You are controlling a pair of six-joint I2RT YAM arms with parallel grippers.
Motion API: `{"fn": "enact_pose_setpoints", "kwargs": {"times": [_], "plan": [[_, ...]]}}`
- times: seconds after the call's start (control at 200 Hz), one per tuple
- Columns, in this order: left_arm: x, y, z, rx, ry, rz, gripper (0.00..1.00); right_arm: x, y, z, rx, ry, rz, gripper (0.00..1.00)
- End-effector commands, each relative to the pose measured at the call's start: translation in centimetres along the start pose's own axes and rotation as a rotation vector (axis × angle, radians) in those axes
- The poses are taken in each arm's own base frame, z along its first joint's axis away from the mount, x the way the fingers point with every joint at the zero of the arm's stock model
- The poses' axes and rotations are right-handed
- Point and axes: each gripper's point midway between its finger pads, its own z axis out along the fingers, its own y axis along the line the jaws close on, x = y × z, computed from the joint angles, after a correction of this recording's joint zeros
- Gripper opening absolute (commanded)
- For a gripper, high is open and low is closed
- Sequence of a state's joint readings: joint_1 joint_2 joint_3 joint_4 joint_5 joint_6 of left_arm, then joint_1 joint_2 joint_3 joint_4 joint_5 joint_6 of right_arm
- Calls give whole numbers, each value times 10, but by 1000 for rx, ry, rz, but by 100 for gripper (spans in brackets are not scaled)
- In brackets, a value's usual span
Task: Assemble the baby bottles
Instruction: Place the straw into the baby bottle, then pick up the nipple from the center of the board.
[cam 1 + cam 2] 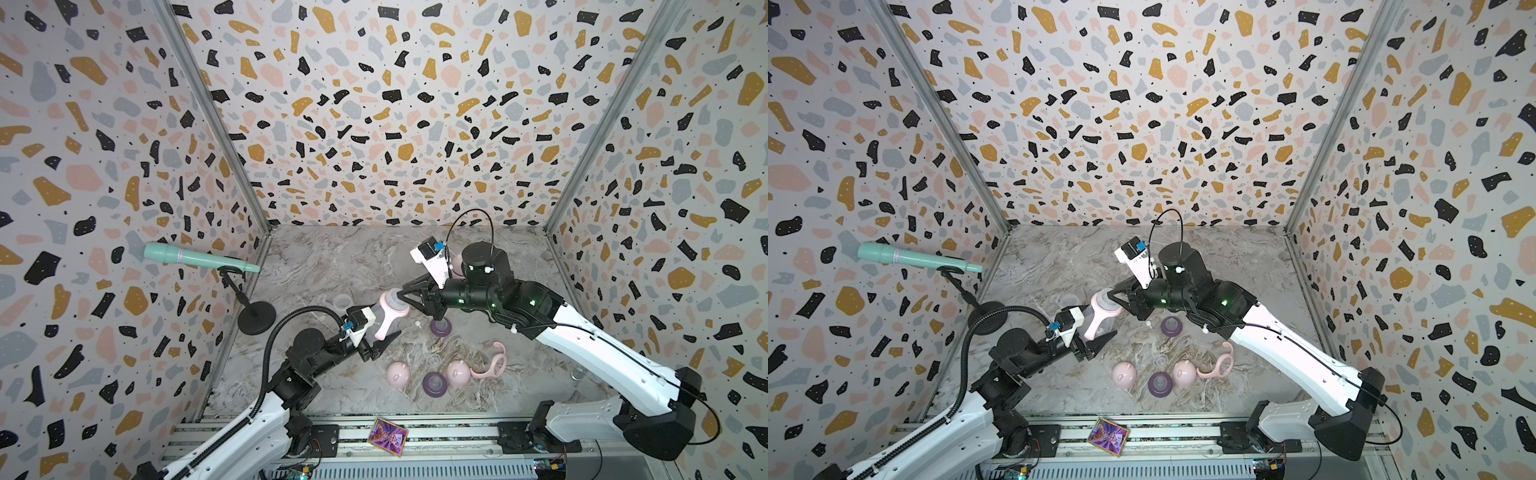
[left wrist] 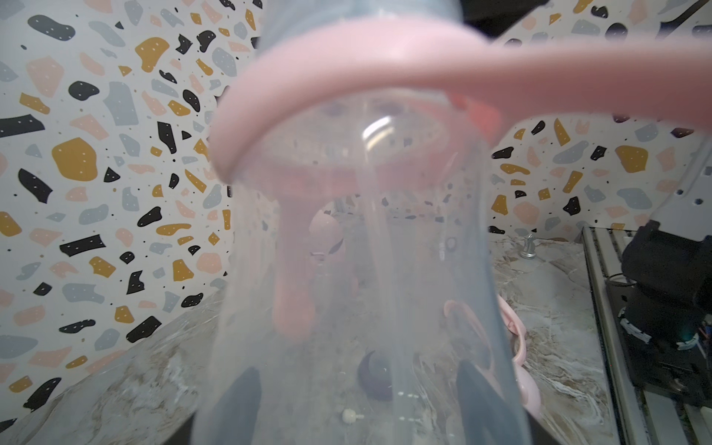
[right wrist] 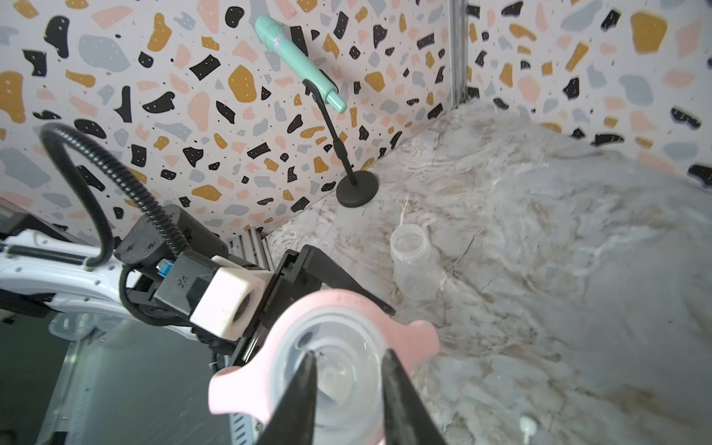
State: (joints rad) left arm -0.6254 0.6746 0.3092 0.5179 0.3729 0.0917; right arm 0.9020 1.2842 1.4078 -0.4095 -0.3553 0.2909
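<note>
right wrist: right tool [image 3: 348, 354] part open over bottle [image 3: 335, 331] mouth; bottle's long axis points at it, left tool [image 1: 384, 328] clamping its body.

Terrazzo-patterned walls [image 1: 374, 104] enclose a grey marbled floor [image 1: 332, 257] on three sides.

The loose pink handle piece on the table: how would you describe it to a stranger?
On the marble table, look toward the front, beside the right arm. Two pink dome caps lie there; the handle piece is just right of them. It alone is flat, with curled loops.
</note>
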Motion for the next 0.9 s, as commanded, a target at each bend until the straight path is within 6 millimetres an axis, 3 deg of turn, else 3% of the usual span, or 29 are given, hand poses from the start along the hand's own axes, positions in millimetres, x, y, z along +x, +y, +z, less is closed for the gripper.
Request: {"fn": "enact_pose_setpoints", "kwargs": {"times": [0.0,0.07,0.2,0.285,0.396,0.511,0.731,0.891], "plan": [[-37,6,-7,-46,-140,39,29,-11,-4,-28,23,-33,14,56],[-31,6,-11,-55,-136,28,29,-19,-13,-42,27,-64,33,70],[-26,9,-18,-91,-136,16,29,-12,-39,-52,74,-46,87,80],[-26,13,-23,-125,-132,12,29,20,-74,-44,164,65,161,85],[-28,22,-31,-189,-139,-3,29,86,-127,-28,354,306,233,90],[-32,29,-38,-240,-148,-4,29,139,-158,-13,440,462,257,96],[-42,33,-45,-273,-156,-10,29,195,-194,8,518,589,280,99],[-45,34,-47,-276,-160,-8,29,216,-206,19,531,626,289,99]]}}
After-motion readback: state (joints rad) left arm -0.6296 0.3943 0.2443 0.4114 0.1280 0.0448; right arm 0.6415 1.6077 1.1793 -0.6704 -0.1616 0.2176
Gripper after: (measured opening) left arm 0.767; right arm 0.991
